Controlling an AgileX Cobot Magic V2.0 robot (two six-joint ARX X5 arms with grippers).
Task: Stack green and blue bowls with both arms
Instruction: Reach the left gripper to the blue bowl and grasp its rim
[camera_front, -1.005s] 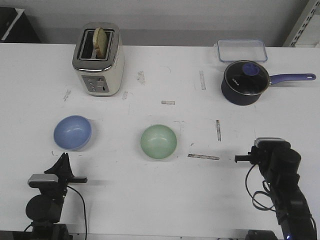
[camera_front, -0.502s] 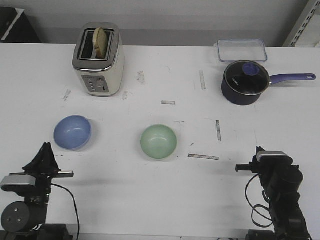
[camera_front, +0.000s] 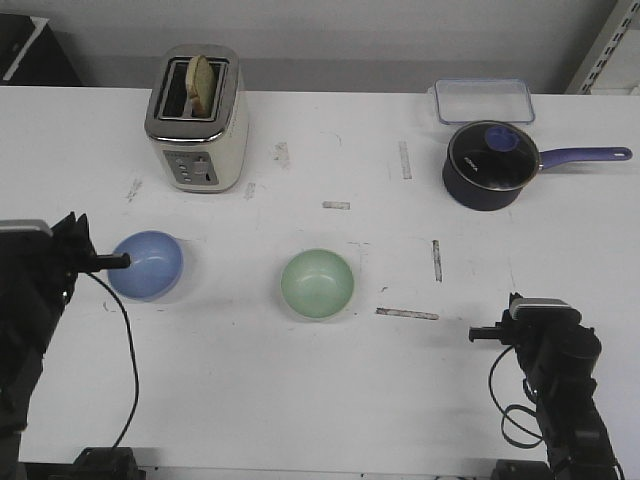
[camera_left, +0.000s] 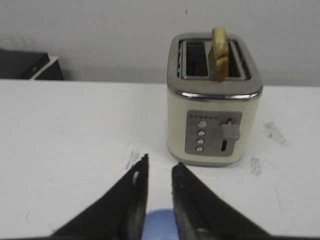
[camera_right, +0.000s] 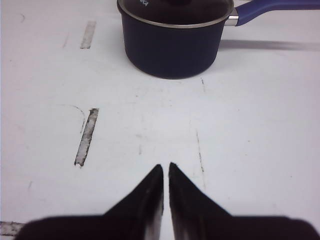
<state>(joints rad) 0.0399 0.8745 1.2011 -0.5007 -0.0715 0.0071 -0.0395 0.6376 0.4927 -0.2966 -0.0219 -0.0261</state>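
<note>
The light blue bowl (camera_front: 147, 264) sits on the white table at the left, and the mint green bowl (camera_front: 317, 283) sits near the middle, both upright and empty. My left gripper (camera_front: 70, 236) is raised at the left edge, next to the blue bowl. In the left wrist view the gripper (camera_left: 160, 163) is slightly open and empty, and the blue bowl (camera_left: 160, 228) shows between its fingers, below them. My right gripper (camera_front: 515, 300) is low at the front right, away from both bowls. In the right wrist view it (camera_right: 165, 166) is shut and empty over bare table.
A cream toaster (camera_front: 195, 118) with a slice of bread stands at the back left; it also shows in the left wrist view (camera_left: 214, 120). A dark navy lidded saucepan (camera_front: 487, 165) and a clear plastic box (camera_front: 482, 100) are at the back right. The pan shows in the right wrist view (camera_right: 172, 37).
My left arm has risen from the front edge and moved up to the blue bowl. My right arm has drawn back slightly and stayed low.
</note>
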